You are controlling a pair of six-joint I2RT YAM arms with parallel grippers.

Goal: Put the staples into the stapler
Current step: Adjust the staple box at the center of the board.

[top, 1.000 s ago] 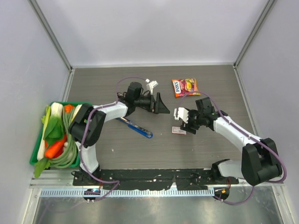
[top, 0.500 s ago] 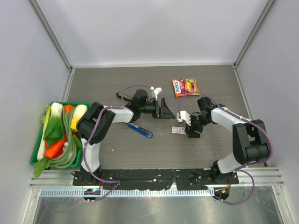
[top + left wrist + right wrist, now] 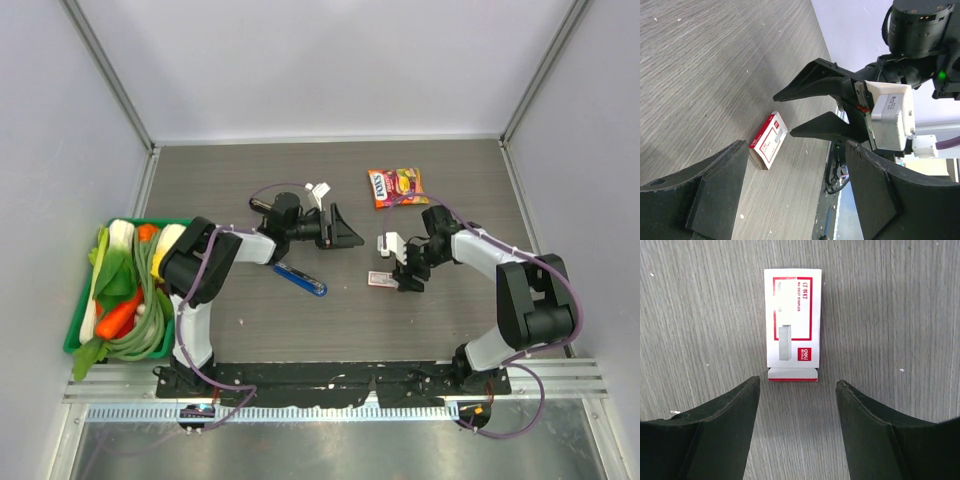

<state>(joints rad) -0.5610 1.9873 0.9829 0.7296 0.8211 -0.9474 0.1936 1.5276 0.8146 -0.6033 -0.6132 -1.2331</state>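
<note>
The staples box, white and red, lies flat on the table with its end flap pulled out. It also shows in the top view and the left wrist view. A loose staple strip shows on top of the box. My right gripper is open just short of the flap end, touching nothing; it shows in the top view. My left gripper is open and empty, left of the box and facing it. A slim black end sticks out behind the left arm; I cannot tell if it is the stapler.
An orange snack bag lies behind the right gripper. A blue stapler part lies in front of the left arm. A green tray of vegetables stands at the left edge. Grey walls close in the table on three sides.
My right gripper has come down and forward to the staples box. My left gripper went a little right, then back left; it stays open.
</note>
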